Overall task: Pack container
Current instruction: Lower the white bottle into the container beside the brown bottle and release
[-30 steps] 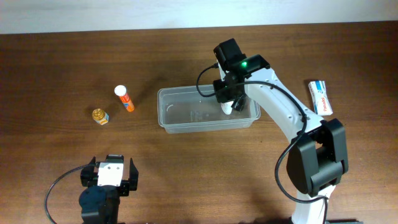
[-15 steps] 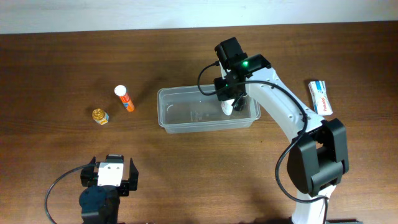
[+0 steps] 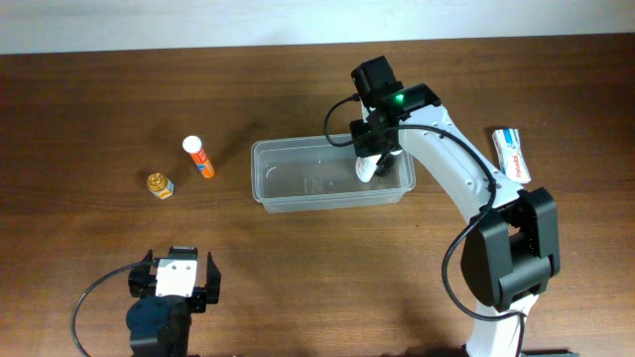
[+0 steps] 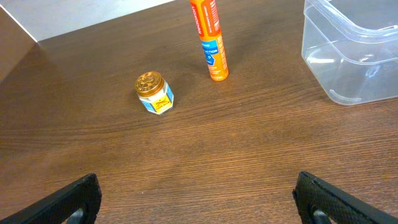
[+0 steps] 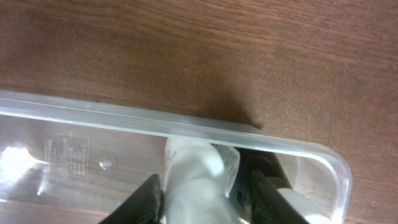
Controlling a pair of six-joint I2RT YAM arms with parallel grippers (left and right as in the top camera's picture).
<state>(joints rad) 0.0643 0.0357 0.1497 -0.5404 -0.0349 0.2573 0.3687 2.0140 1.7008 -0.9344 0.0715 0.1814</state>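
Observation:
The clear plastic container (image 3: 298, 201) stands mid-table; it also shows in the left wrist view (image 4: 348, 59) and the right wrist view (image 5: 93, 112). My right gripper (image 3: 373, 162) reaches down into its right end, part open around a white bottle (image 3: 364, 173), which stands between the fingers (image 5: 208, 202) in the right wrist view (image 5: 194, 174). My left gripper (image 3: 177, 283) is open and empty near the front left edge, its fingertips (image 4: 199, 199) wide apart over bare wood.
An orange tube with a white cap (image 3: 198, 157) (image 4: 210, 38) and a small gold-lidded jar (image 3: 160, 185) (image 4: 153, 93) stand left of the container. A white and blue box (image 3: 512, 155) lies at the far right.
My right gripper has shifted slightly to the right and back with the white bottle, still inside the container's right end. The left arm has not moved.

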